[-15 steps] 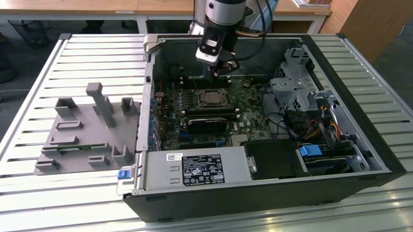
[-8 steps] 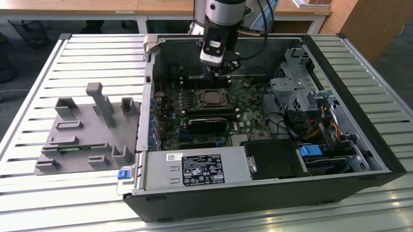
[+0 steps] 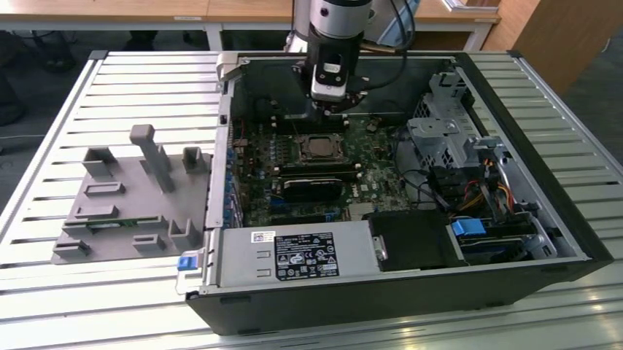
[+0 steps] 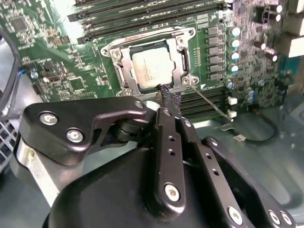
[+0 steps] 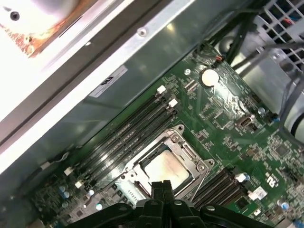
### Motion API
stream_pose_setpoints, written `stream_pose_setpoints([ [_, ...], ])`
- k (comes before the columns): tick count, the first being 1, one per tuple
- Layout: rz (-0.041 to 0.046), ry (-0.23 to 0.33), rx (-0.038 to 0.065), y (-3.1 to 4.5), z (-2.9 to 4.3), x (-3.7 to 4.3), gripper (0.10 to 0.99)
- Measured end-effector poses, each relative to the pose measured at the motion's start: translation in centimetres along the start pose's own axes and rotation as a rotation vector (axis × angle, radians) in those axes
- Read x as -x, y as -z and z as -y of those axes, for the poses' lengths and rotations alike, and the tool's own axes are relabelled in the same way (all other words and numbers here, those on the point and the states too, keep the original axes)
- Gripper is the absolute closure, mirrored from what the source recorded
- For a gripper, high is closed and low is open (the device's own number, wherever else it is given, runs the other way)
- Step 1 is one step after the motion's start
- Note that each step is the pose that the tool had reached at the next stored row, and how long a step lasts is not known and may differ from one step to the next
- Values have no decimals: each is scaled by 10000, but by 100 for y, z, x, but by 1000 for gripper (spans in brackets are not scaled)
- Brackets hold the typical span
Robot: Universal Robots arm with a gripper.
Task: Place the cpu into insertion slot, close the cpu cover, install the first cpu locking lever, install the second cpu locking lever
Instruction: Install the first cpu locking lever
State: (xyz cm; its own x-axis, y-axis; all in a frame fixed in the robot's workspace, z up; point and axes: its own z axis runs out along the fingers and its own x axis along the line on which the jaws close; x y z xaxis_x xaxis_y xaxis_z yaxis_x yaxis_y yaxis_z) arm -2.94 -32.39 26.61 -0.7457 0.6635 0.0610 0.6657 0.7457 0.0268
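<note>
1. Your cpu (image 4: 153, 64) lies flat in the insertion slot (image 4: 116, 53), mid-motherboard between the memory slots (image 4: 142, 19), with the cpu cover (image 4: 182, 57) seemingly lowered around it
2. Your end effector (image 4: 167, 97) is pinched closed and empty at the slot's edge, beside a thin locking lever (image 4: 209, 102), probably to push it

Arm (image 3: 341, 18): silver-grey cylindrical wrist segment, black housing below, white label. Black cables (image 3: 411, 28) looped alongside. Gripper (image 4: 166, 96): matte black linkage bars, rounded knuckle plates, silver screws (image 4: 49, 118) at pivots, small hole rows along slim fingers (image 4: 170, 142).
</note>
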Motion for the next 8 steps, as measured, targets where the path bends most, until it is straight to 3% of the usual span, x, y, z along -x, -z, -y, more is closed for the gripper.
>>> stream_pose_setpoints([
  [5,146,566,110,-2,0,0,980],
  [8,181,1025,129,-2,-1,0,980],
])
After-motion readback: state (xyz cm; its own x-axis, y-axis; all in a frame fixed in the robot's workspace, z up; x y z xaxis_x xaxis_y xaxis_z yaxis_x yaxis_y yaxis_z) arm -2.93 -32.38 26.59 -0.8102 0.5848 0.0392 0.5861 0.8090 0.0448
